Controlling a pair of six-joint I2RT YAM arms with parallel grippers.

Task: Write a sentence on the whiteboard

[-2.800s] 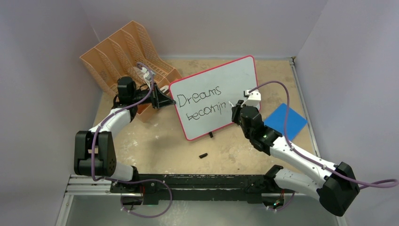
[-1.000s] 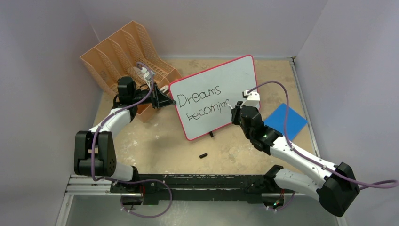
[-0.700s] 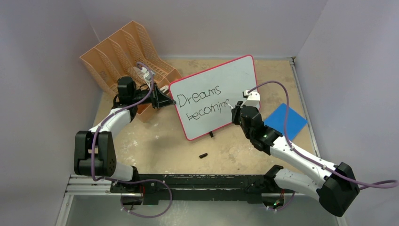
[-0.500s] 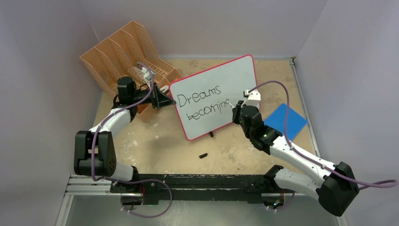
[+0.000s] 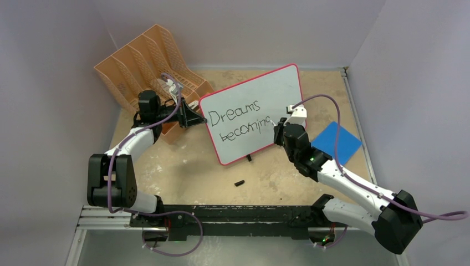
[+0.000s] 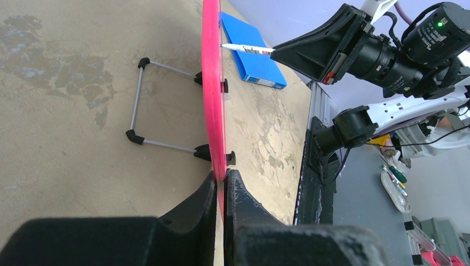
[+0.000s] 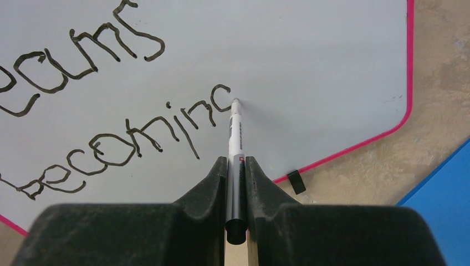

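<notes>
1. Two grippers, both closed: right gripper point(image 7: 236, 162) clamped on a marker point(image 7: 235, 130), tip touching the whiteboard point(image 7: 321, 61) just after "becominc".
2. Mid-table, propped upright on its stand: whiteboard bearing the sentence point(image 5: 241, 123), "Dreams becominc".
3. At its pink left edge, left gripper point(image 6: 221, 178) pinched on the frame.
4. Beyond, an orange file rack point(image 5: 141, 58).

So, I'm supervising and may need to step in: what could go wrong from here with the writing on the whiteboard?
The thin white marker in the right gripper presses on the red-framed white whiteboard, which the left gripper pinches only at its edge; the push might pivot it.
The black handwritten words run roughly parallel to the lower frame, leaving room for another line below.
</notes>
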